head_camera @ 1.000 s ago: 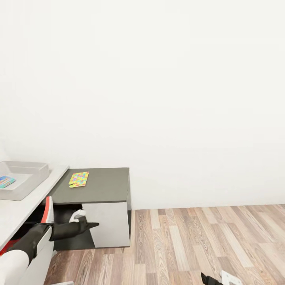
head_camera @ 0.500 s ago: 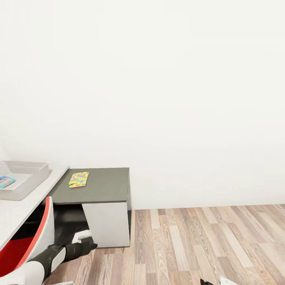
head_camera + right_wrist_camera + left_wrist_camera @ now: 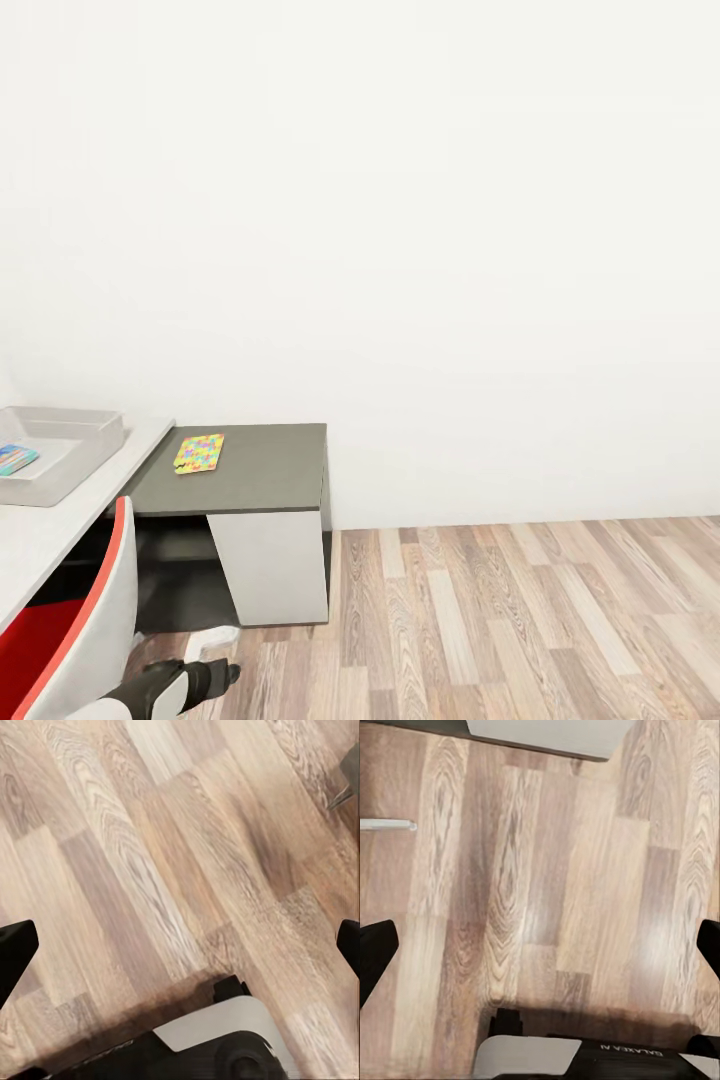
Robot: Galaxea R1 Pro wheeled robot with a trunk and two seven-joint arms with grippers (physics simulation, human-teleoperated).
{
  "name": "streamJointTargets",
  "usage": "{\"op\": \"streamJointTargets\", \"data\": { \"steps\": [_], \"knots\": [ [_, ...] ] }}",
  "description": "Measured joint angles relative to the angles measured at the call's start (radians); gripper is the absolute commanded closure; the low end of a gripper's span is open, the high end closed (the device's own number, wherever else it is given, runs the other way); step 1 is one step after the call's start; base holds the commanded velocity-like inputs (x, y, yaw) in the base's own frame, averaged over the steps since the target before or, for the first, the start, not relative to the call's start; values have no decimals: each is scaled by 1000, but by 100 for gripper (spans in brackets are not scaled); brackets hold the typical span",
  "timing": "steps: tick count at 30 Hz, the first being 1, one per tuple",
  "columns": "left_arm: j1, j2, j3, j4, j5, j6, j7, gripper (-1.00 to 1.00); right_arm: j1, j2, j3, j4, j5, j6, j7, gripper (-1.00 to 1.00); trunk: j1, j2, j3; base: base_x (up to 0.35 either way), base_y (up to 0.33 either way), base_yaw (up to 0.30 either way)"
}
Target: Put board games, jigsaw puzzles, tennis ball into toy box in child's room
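One jigsaw puzzle [image 3: 199, 452] is lying flat on the dark grey cabinet top [image 3: 265, 468], at the right end of the table [image 3: 60, 520]. Farther left, the toy box [image 3: 62, 448] is sitting on the pale desk top, holding a blue card [image 3: 15, 458]. Left gripper [image 3: 222, 668] is hanging low over the wood floor [image 3: 480, 620] beside a red-edged chair [image 3: 95, 620]. Both wrist cameras are showing fingers [image 3: 376, 952] [image 3: 15, 949] spread wide apart, nothing between them.

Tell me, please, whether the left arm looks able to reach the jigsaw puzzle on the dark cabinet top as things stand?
Probably not yet: the left hand hangs low near the floor, well below the jigsaw puzzle; it must rise past the red-edged chair.
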Motion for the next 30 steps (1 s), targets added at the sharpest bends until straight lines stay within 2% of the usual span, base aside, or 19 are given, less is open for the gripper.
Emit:
{"op": "streamJointTargets", "data": {
  "steps": [4, 9, 22, 30],
  "knots": [
    [30, -3, 0, 16, 0, -7, 55, -100, 1, 10, 1, 29, 0, 1, -1, -100, 0, 0, 0, 0, 0, 0],
    [66, -8, 0, 21, -3, -10, 78, -100, -1, 18, 1, 46, 1, 0, -2, -100, 0, 0, 0, 0, 0, 0],
    [129, -9, -1, 23, -5, -12, 85, -100, -1, 25, 39, 54, 12, 0, -2, -100, 0, 0, 0, 0, 0, 0],
    [204, 0, -1, 23, -23, -85, 84, -100, -1, 25, 45, 54, 12, 7, 0, -100, 0, 0, 0, 0, 0, 0]
  ]
}}
